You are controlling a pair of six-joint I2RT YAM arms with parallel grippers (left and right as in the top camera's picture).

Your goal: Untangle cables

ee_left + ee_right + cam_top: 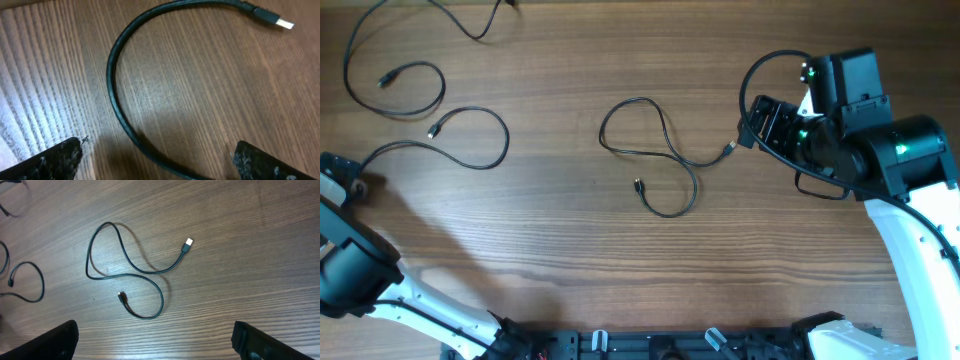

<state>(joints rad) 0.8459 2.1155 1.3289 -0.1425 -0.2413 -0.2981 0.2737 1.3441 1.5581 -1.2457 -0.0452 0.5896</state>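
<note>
Overhead: three cables lie separate on the desk (570,250); first cable (442,88) looped at the far left corner; second cable (506,140) nearer along the left edge, its tail reaching toward the left gripper (338,180); third cable (695,188) at the centre, one plug beside the right gripper (752,125).
Left wrist: fingers spread wide, empty; curved cable (111,85) on the wood ahead.
Right wrist: jaws wide, holding nothing; third cable ahead, untouched.

Overhead looks down — left wrist close; right higher, shares middle cable (88,262)
</note>
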